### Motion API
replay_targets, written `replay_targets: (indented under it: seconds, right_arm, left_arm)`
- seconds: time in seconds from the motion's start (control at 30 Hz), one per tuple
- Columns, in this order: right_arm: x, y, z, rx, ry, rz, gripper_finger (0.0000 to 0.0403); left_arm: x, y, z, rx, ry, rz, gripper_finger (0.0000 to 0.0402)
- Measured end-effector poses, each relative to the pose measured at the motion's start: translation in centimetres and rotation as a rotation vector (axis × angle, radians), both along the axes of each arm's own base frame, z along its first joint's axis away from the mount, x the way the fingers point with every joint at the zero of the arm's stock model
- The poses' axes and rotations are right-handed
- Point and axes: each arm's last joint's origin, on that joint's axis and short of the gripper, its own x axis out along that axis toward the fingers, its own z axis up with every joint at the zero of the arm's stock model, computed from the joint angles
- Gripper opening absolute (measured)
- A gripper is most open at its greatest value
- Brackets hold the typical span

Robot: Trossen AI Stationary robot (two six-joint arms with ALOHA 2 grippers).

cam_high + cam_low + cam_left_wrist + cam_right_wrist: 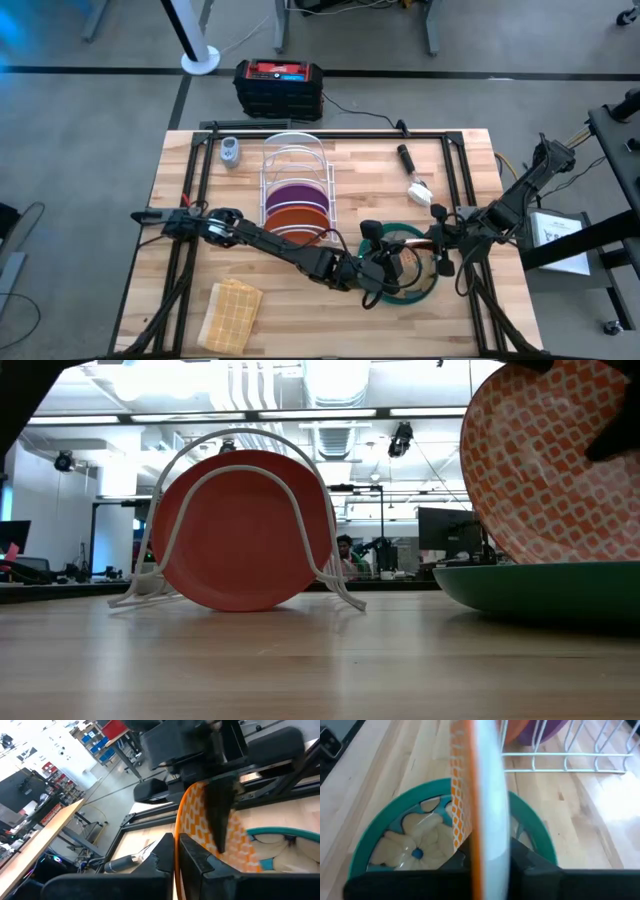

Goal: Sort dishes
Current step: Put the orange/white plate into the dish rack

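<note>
— What is the left end effector [175, 852] doing?

— It is clamped shut on the rim of the orange-patterned plate [200, 827], which stands on edge, clear of the table [420, 165]. Holding it upright makes sense, I think: the slots of the white wire rack [296, 160] take plates on edge.

— And the right end effector [487, 862]?

— Its fingers sit on either side of the same rim, closed on that plate too, or very nearly so. With both arms on one plate this looks like a hand-over, so that whichever arm can better reach the rack takes it.

— Where is all this happening?

— Right above the teal-green plate [530, 827], which lies flat on the table's right half; the flower in its well shows beside the raised plate.

— And the rest of the dishes?

— The plain orange plate [240, 530] and the purple plate [296, 192] already stand in the rack, well to the left of the lifted one. Behind them the rack has free slots.

— Anything else?

— A tan woven cloth [230, 312] lies near the front left corner, apart from the work.
</note>
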Motion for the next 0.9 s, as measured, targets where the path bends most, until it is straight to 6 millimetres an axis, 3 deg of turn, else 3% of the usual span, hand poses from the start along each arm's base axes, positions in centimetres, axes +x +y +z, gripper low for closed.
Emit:
replay_targets:
  seconds: [0.27,0.9]
  right_arm:
    - [-0.1,-0.1,0.0,0.015,0.003,-0.029,0.0023]
    - [-0.7,-0.6,0.5,0.123,-0.02,-0.062,0.0023]
  left_arm:
    - [0.1,0.2,0.1,-0.012,-0.021,0.018,0.002]
    - [-0.5,-0.3,1.1,-0.016,-0.06,0.06,0.0164]
